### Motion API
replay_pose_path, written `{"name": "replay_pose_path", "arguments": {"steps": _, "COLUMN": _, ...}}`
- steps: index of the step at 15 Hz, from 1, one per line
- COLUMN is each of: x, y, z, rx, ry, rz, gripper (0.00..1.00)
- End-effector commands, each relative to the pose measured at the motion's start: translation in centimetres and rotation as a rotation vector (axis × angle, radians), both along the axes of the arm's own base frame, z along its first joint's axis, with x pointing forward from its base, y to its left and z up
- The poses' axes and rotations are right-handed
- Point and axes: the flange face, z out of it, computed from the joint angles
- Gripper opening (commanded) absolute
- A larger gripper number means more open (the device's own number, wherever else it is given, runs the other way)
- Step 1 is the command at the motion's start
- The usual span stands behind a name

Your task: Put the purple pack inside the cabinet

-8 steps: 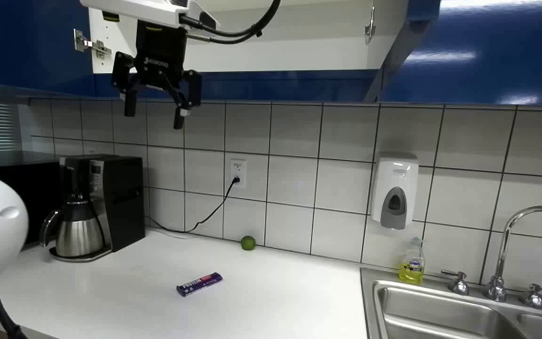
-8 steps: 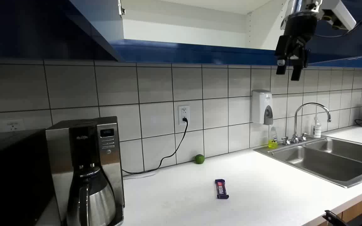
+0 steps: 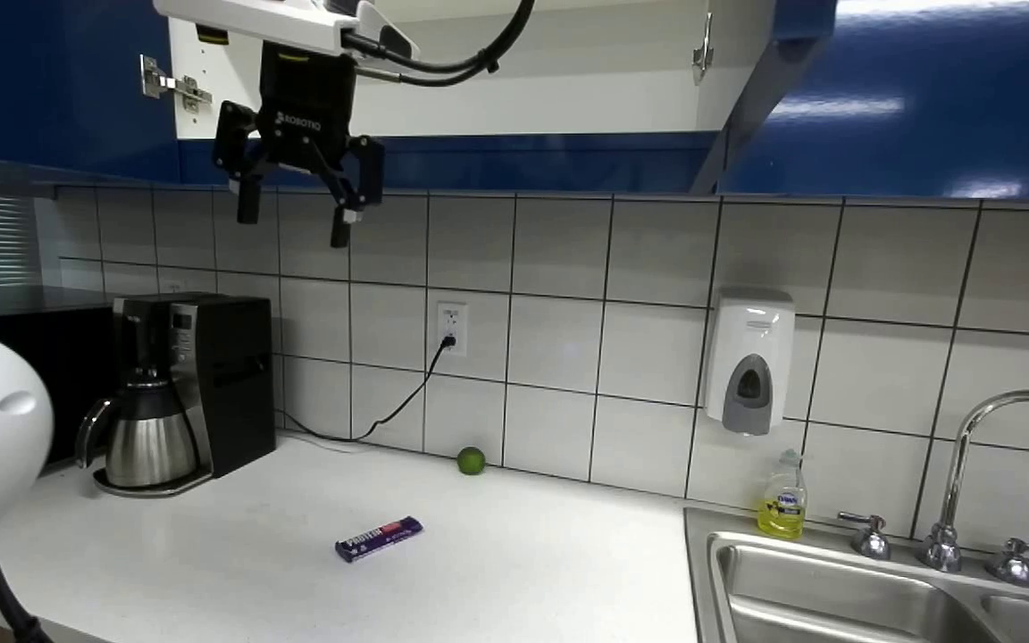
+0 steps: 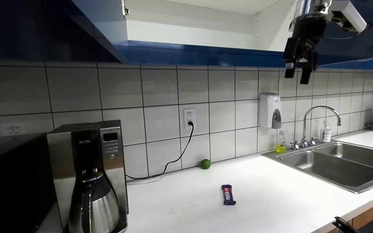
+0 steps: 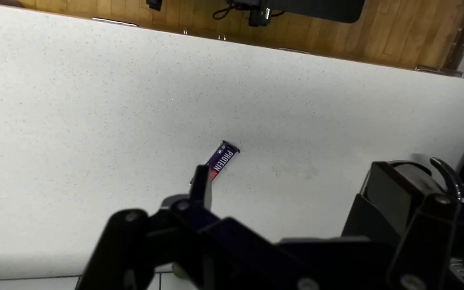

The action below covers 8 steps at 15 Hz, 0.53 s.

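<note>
The purple pack (image 3: 379, 539) lies flat on the white counter in both exterior views (image 4: 228, 194). In the wrist view the pack (image 5: 222, 158) is partly hidden behind one finger. The cabinet (image 3: 523, 161) above the counter stands open, with blue doors swung out; its white interior also shows in an exterior view (image 4: 189, 24). My gripper (image 3: 294, 235) is open and empty, fingers pointing down, in front of the cabinet's lower edge and high above the counter. It also shows in an exterior view (image 4: 297, 81) and in the wrist view (image 5: 292, 165). It is well apart from the pack.
A coffee maker (image 3: 242, 384) with a steel carafe stands on the counter, its cord running to a wall outlet (image 3: 453, 329). A green ball (image 3: 471, 461) sits by the tiled wall. A soap dispenser (image 3: 751, 362), dish soap bottle (image 3: 782, 500) and sink (image 4: 332, 168) are farther along.
My gripper has moved down very slightly, still open. The pack and the cabinet have not moved.
</note>
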Motion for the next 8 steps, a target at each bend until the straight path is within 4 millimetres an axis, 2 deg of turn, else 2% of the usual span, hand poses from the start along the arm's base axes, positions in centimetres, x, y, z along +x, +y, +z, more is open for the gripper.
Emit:
{"name": "replay_pose_path", "arguments": {"steps": 1, "x": 1.6, "y": -1.3, "z": -2.4, "rx": -0.051, "ry": 0.053, "rz": -0.064, "gripper": 1.00}}
{"name": "replay_pose_path", "arguments": {"steps": 4, "x": 2.3, "y": -2.2, "z": -4.7, "rx": -0.118, "ry": 0.106, "rz": -0.151, "gripper": 1.00}}
{"name": "replay_pose_path", "arguments": {"steps": 8, "x": 3.7, "y": -2.3, "z": -7.5, "rx": -0.170, "ry": 0.101, "rz": -0.223, "gripper": 1.00}}
